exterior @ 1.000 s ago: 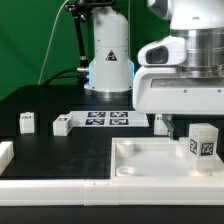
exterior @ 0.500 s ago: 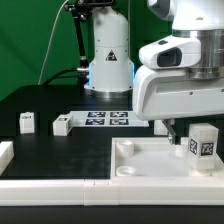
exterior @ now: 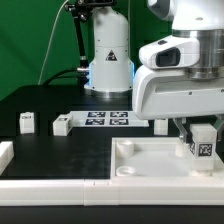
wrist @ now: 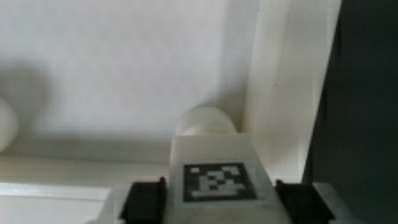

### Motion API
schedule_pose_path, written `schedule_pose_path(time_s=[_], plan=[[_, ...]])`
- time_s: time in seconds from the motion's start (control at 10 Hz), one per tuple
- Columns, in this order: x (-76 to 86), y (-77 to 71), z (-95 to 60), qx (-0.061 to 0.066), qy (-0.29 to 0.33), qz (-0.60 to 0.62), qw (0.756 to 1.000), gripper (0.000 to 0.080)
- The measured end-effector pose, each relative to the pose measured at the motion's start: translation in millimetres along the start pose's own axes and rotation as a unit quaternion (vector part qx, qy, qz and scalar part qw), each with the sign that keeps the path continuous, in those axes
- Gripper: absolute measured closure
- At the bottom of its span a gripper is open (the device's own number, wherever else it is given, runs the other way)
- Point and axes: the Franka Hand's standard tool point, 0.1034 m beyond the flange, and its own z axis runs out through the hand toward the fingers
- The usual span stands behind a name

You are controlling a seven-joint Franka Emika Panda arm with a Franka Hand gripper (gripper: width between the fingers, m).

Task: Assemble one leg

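A white leg [exterior: 203, 147] with a black-and-white tag stands on the large white tabletop [exterior: 150, 165] near its corner at the exterior view's right. My gripper [exterior: 202, 132] is down over the leg's top, one finger on each side, shut on it. In the wrist view the leg [wrist: 217, 175] shows its tag between the two dark fingers [wrist: 148, 200], with my gripper [wrist: 226, 203] closed on its sides. The pale tabletop [wrist: 107, 90] lies beneath, with a round socket's edge partly in view.
Two more legs [exterior: 27, 122] [exterior: 62, 125] stand on the black table at the exterior view's left. The marker board [exterior: 108, 119] lies behind them. White border rails [exterior: 50, 186] run along the front and the left edge.
My gripper has closed on the leg, which now sits between the fingers. My gripper has turned slightly.
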Motion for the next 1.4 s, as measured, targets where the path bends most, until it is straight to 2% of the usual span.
schedule_pose_path(time_s=[0.2, 0.5, 0.6, 0.8, 1.0, 1.1, 1.2, 1.3, 1.4], plan=[[0.3, -2.1, 0.2, 0.005, 0.002, 0.112, 0.994, 0.0509], [1.3, -4.8, 1.3, 0.012, 0.016, 0.287, 0.958, 0.0509], [1.8, -5.7, 1.5, 0.014, 0.019, 0.351, 0.936, 0.0508], [3.3, -6.2, 1.7, 0.028, 0.016, 0.464, 0.885, 0.0508], [4.1, -7.4, 1.8, 0.032, 0.016, 0.53, 0.847, 0.0508], [4.1, -9.5, 2.0, 0.036, 0.012, 0.584, 0.811, 0.0508], [3.8, -11.9, 2.2, 0.036, 0.012, 0.619, 0.785, 0.0508], [3.7, -12.7, 2.5, 0.035, 0.011, 0.629, 0.776, 0.0508], [4.0, -12.8, 2.3, 0.036, 0.007, 0.651, 0.758, 0.0508]])
